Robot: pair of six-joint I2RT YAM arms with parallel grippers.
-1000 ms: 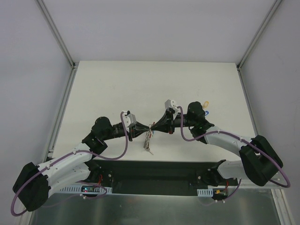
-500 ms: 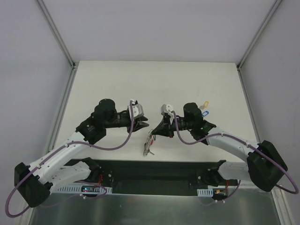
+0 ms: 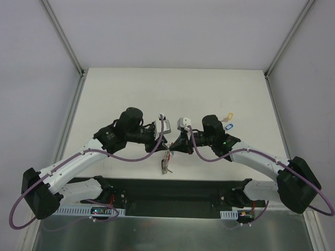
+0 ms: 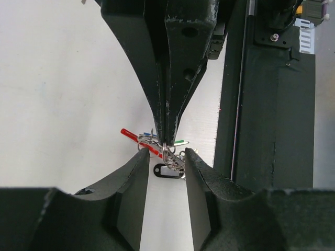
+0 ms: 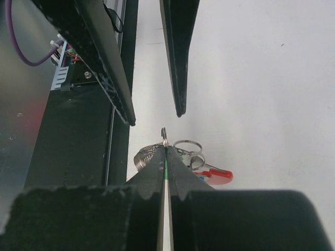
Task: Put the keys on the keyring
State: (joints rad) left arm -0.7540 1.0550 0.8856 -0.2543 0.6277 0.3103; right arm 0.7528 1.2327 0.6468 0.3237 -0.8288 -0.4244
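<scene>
Fingertips of the right gripper (image 5: 165, 151) pinch shut on the keyring (image 4: 168, 158), its bundle dangling below them by the middle of the near edge of the table (image 3: 115, 99); the left gripper (image 5: 155, 118) gapes, facing it closely.

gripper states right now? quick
Left gripper: open, holding nothing.
Right gripper: shut on grey metal chain-like keyring with red loop.

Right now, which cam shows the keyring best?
Left wrist. The keyring sits centre frame, pinched at the tips of the shut right gripper, its red piece and metal rings clear. Right wrist: that gripper's own fingers hide most of it; a few rings and a red end show. Top external: only a small bunch, no detail.
</scene>
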